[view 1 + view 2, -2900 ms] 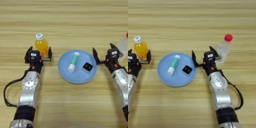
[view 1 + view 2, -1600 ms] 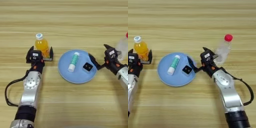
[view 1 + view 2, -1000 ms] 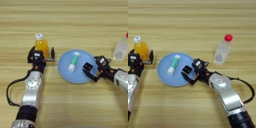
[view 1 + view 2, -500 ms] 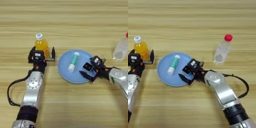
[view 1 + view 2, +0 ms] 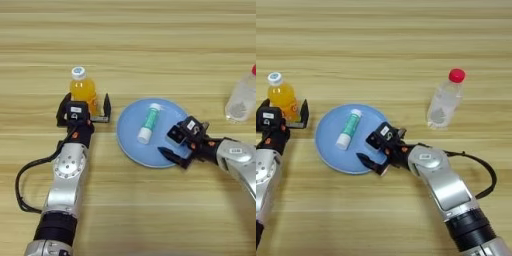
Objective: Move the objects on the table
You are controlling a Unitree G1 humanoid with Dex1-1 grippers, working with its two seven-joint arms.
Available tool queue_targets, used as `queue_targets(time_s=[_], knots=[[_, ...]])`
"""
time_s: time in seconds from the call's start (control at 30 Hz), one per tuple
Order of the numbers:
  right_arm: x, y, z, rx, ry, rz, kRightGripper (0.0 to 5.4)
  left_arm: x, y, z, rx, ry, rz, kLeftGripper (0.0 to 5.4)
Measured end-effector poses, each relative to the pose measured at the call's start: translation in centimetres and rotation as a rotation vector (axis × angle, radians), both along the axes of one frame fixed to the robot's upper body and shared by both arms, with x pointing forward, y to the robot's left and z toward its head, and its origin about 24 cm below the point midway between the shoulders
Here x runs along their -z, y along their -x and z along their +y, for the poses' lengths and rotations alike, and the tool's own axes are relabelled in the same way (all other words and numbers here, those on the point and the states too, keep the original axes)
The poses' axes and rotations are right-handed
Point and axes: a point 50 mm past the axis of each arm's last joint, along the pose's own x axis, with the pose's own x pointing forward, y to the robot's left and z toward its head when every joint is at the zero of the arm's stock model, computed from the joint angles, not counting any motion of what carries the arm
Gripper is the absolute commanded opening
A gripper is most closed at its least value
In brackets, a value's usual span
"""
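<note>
The small white cube with black top (image 5: pixel 374 140) shows mostly its dark upper face, with a little white at the side. It sits on a round blue plate (image 5: pixel 331 150), near the rim at 3 o'clock. The right gripper (image 5: pixel 371 151) reaches in over that same rim from the 4 o'clock side. Its two black fingers are spread apart with nothing clamped between them. The lower finger (image 5: pixel 367 161) lies across the plate's edge at about 5 o'clock, with a bare strip of plate between it and the cube. The upper finger is right at the cube, and I cannot tell whether they touch.

The white tube with green label (image 5: pixel 349 129) lies flat near the middle of the plate. It is slanted, with its white cap toward 7 o'clock, and it is at 9 o'clock from the cube, apart from the gripper.

The clear plastic bottle with red cap (image 5: pixel 443 102) stands upright on the table (image 5: pixel 406 40) at 2 o'clock from the plate, well apart from the right gripper.

At 10 o'clock from the plate stands an orange drink bottle (image 5: pixel 82 91) with a white cap. The left gripper (image 5: pixel 84 106) is just at its 6 o'clock side, fingers wide and released, one to each side of the bottle without closing on it
</note>
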Motion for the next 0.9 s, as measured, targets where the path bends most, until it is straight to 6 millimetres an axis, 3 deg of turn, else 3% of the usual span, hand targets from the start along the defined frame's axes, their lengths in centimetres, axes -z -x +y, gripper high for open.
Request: queue_targets(time_s=[0.6,0.9], knots=[[0.18,-0.12,-0.27,0.009,0.0,0.002,2.54,-0.02,0.01,-0.13,0.002,0.001,-0.001,5.4],[0.1,-0.26,-0.55,0.023,-0.005,-0.003,2.5,-0.02,0.01,-0.15,0.001,0.001,-0.001,5.4]])
